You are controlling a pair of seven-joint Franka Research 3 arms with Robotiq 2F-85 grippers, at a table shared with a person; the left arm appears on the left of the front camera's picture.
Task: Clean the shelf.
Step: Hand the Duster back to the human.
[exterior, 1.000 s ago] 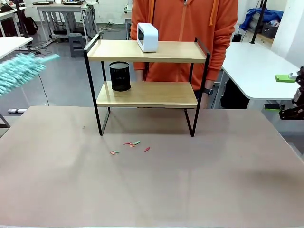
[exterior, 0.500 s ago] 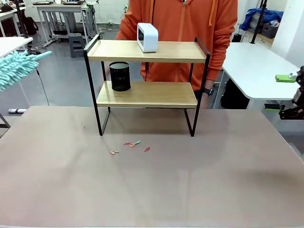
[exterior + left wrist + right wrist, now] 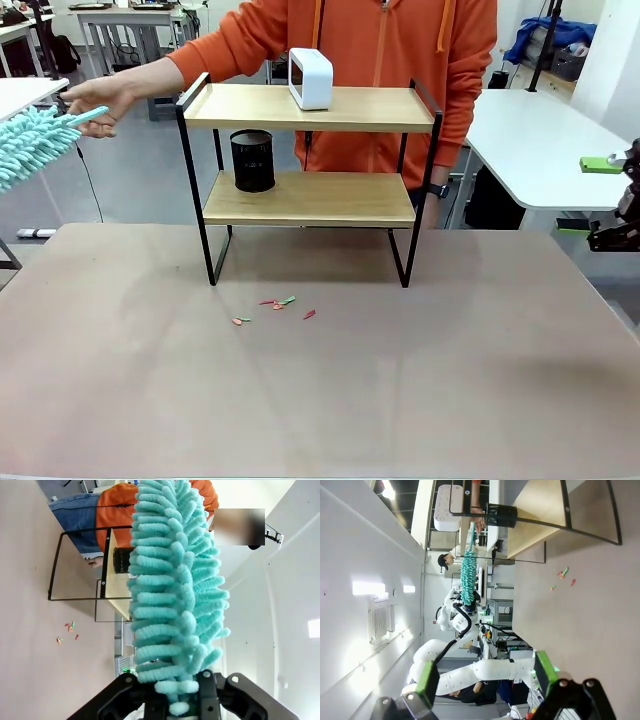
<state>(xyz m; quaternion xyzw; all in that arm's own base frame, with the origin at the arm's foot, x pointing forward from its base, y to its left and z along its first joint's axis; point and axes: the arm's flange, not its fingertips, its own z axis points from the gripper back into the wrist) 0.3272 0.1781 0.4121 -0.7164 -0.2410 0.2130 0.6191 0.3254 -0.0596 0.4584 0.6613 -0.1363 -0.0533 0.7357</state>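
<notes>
The left claw (image 3: 176, 692) is clamped on the base of a teal fluffy duster (image 3: 175, 585), whose head rises straight up from between its black fingers. In the front view the duster (image 3: 35, 145) pokes in at the far left, well clear of the shelf (image 3: 310, 108), and the person's hand (image 3: 100, 100) is reaching for its thin tip. Seen from the left claw, the shelf (image 3: 112, 575) stands well beyond the duster and off to one side, partly hidden behind the teal strands, with its black frame resting on the worktop (image 3: 30, 645). The right claw (image 3: 485, 677) has its jaws wide apart with nothing between the green pads (image 3: 545, 667); from it the shelf (image 3: 540, 515) lies far ahead across the worktop (image 3: 580, 610), well apart from the fingers. In the front view the right claw (image 3: 625, 205) sits at the right edge, away from the shelf. On the shelf's top board stands a white box-like device (image 3: 310, 78), and on the lower board, toward its left end, a black mesh cup (image 3: 252, 160). A few small red and green scraps (image 3: 275, 308) lie on the worktop (image 3: 320, 400) just in front of the shelf's legs. The person in an orange hoodie (image 3: 385, 60) stands right behind the shelf.
</notes>
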